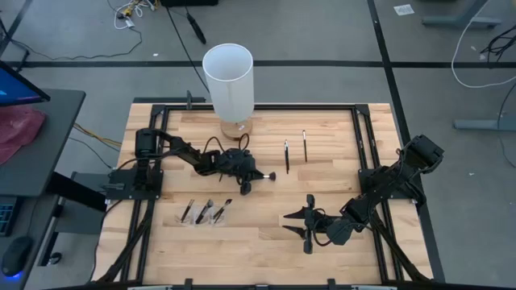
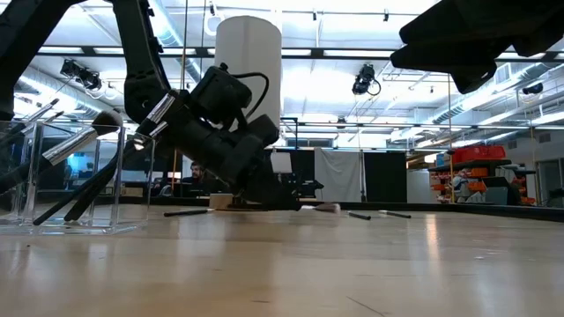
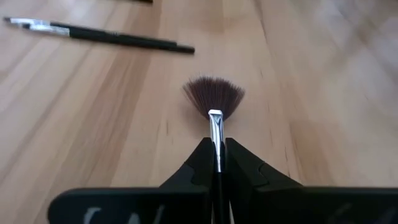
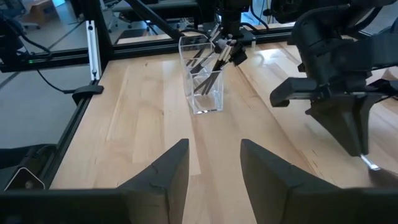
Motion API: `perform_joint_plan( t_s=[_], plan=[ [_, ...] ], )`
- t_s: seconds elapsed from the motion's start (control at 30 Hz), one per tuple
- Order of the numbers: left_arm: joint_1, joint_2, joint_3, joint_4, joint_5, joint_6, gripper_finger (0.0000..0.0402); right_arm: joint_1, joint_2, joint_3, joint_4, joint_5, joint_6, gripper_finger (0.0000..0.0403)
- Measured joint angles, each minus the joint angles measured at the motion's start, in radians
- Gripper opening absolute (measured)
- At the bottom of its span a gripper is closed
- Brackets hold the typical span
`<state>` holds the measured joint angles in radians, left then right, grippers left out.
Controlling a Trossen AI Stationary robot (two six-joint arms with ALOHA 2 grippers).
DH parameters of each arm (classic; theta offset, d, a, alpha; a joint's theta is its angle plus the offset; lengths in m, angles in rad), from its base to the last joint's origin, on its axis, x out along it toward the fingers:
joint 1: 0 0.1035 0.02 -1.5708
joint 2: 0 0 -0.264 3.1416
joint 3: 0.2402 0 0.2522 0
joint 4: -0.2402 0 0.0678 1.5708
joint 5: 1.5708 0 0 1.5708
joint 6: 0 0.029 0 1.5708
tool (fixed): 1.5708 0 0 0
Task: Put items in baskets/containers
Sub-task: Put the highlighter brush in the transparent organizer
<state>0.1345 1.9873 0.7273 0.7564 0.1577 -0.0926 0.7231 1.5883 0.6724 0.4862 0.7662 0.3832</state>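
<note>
Wooden table (image 1: 258, 242) centre: left claw (image 3: 217, 163) clamped a dark-handled fan brush (image 3: 214, 102); right claw (image 4: 214, 168) sat open, empty, near the front edge.

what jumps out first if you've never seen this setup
The tall white cylinder at the table's far edge stands out most. Next comes the left gripper at mid-table, shut on a fan brush whose bristles spread just above the wood. Then the clear container near the front left, already holding several brushes, with the right gripper open and waiting near the front right.
</note>
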Motion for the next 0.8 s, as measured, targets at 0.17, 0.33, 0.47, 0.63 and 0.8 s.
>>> perform_joint_plan(
  t_s=[0.17, 0.33, 0.47, 0.63, 0.8],
  plan=[
    [0.000, -0.004, 0.002, 0.075, 0.001, -0.057, 0.0023, 0.000, 0.000, 0.000, -0.001, 0.000, 0.014, 0.0149],
    [0.000, -0.004, 0.003, 0.205, 0.032, -0.136, 0.0021, -0.016, 0.013, 0.000, -0.068, -0.001, 0.161, 0.0149],
    [-0.010, -0.005, 0.003, 0.384, 0.082, -0.215, 0.0022, -0.043, 0.077, 0.000, -0.113, 0.013, 0.263, 0.0149],
    [-0.053, -0.005, 0.004, 0.589, 0.108, -0.298, 0.0021, -0.100, 0.195, 0.000, 0.028, 0.126, 0.236, 0.0149],
    [-0.116, -0.005, 0.006, 0.707, 0.090, -0.316, 0.0021, -0.177, 0.291, -0.001, 0.333, 0.209, 0.068, 0.0149]
  ],
)
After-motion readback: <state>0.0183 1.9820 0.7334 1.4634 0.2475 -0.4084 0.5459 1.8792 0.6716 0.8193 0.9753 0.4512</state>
